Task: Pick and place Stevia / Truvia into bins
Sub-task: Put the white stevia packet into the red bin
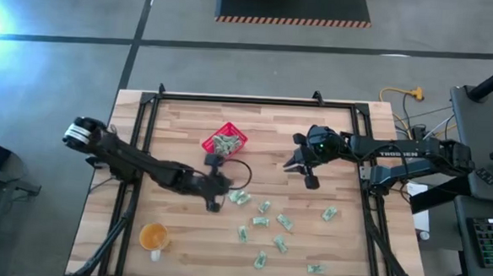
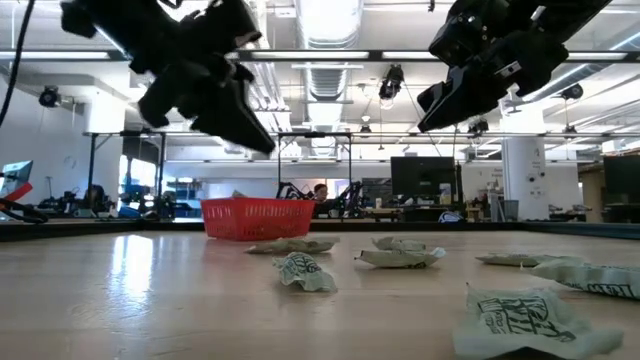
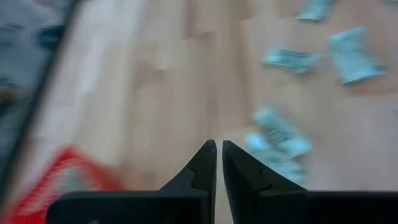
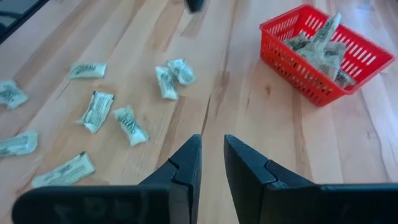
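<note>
Wooden butcher-block table (image 1: 182, 236) framed by a black rail, set on a grey workshop floor; low view shows an open lab behind with ceiling lights, desks and a seated person far off

Item 1, red basket (image 1: 224, 142): small square bin, upper centre of the high view, just left of the table's middle. Already holds a heap of crumpled packets, seen clearly at upper right of the right wrist view (image 4: 323, 50). Judged: a fair share of the job is done

Item 2, Stevia / Truvia packets (image 1: 263, 221): roughly ten pale green and white sachets loose on the wood, scattered across the lower centre and lower right of the high view, well apart from the basket. These are judged to be what is left to move

Item 3, left gripper (image 1: 215, 206): lower centre-left of the high view, below the basket and just beside the nearest packet (image 1: 240, 197). Fingers pressed together in its wrist view, nothing visible between them, so it appears empty

Item 4, right gripper (image 1: 310, 180): right of centre in the high view, above the scatter. Fingers narrowly parted, bare wood showing in the gap, holding nothing

Item 5, orange cup (image 1: 153, 235): lower left of the high view, not part of the sorting

Writing: "TROSSEN" lettering on the right arm (image 1: 398, 152), only partly readable. Dark print on the nearest packets in the low view (image 2: 520, 322), too crumpled to read; no brand name can be made out
</note>
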